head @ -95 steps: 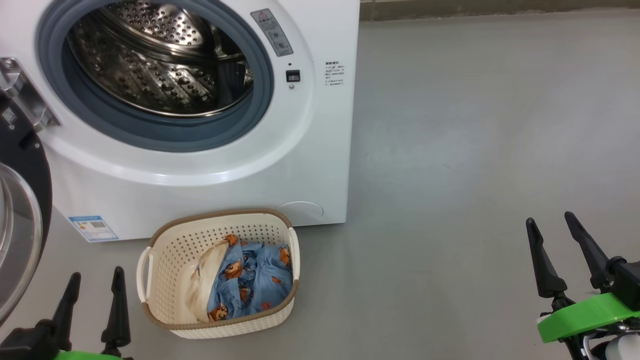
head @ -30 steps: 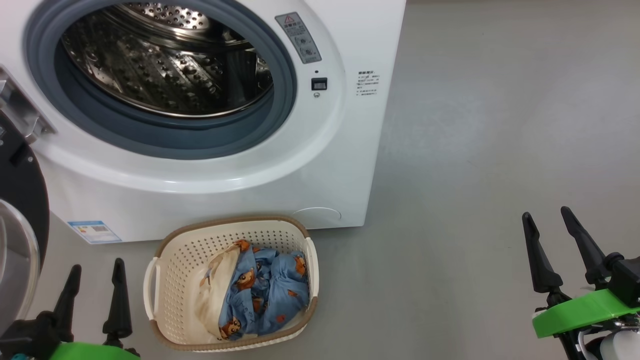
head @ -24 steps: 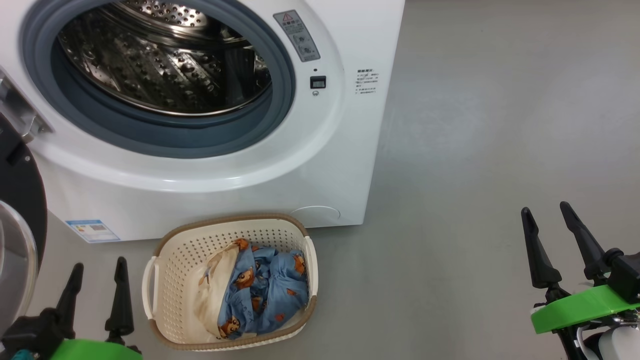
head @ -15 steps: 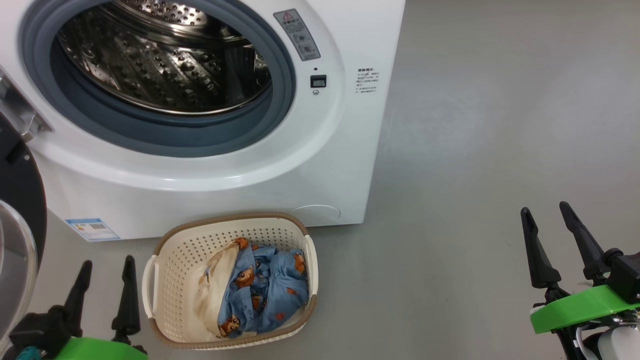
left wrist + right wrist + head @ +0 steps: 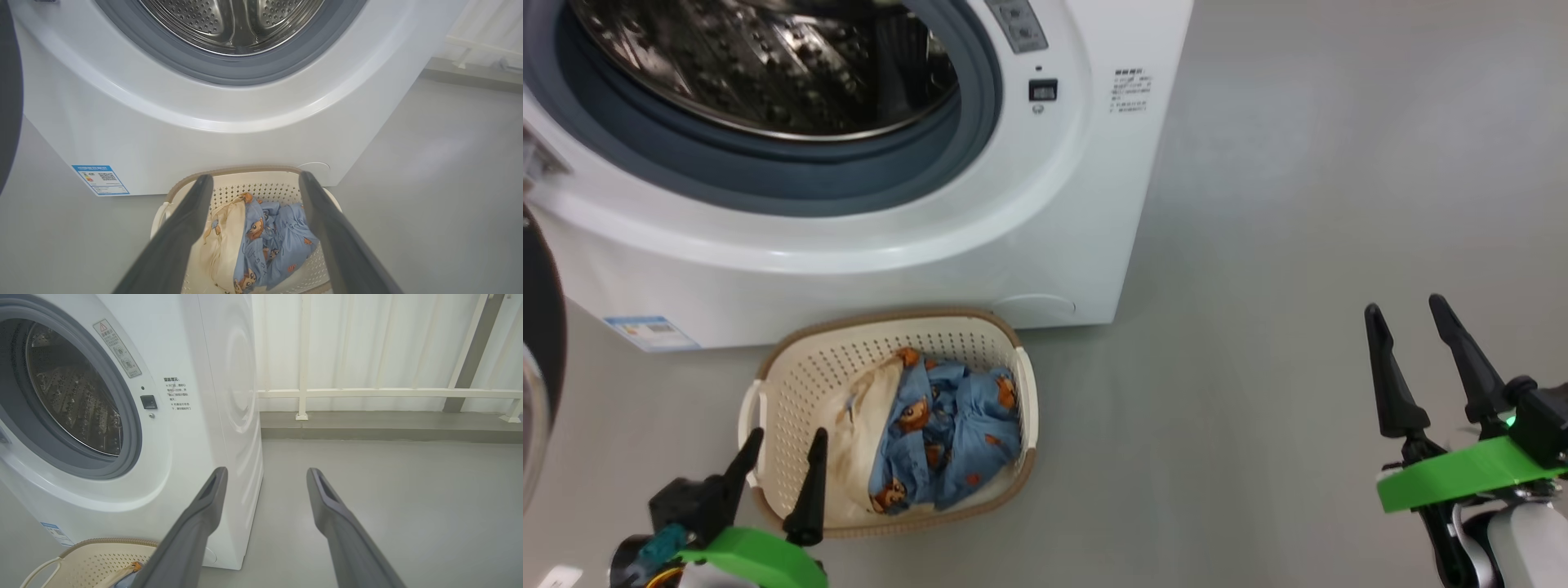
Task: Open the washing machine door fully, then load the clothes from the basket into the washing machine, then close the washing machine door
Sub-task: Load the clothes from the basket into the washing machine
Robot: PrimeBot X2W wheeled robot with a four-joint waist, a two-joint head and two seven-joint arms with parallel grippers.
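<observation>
The white washing machine (image 5: 1013, 204) stands at the upper left with its steel drum (image 5: 768, 73) exposed. The washing machine door (image 5: 538, 318) is swung open at the far left edge, where its black rim shows. On the floor in front stands the cream basket (image 5: 890, 315), holding the clothes (image 5: 947, 420): blue bear-print fabric beside a cream piece. My left gripper (image 5: 787, 434) hovers open over the basket's near left corner, nothing between its fingers. In the left wrist view, the left gripper (image 5: 256, 176) frames the clothes (image 5: 269, 237). My right gripper (image 5: 1405, 305) stands open and empty over bare floor, far to the right.
Open grey floor (image 5: 1298, 245) stretches to the right of the machine. In the right wrist view, a white railing (image 5: 367, 393) and a pale curtain close off the far side. A blue-white label (image 5: 645, 331) sits low on the machine's front.
The head camera has tilted down. My left gripper has moved right and forward, from beside the basket to over its near left corner. The right gripper holds its place, still open.
</observation>
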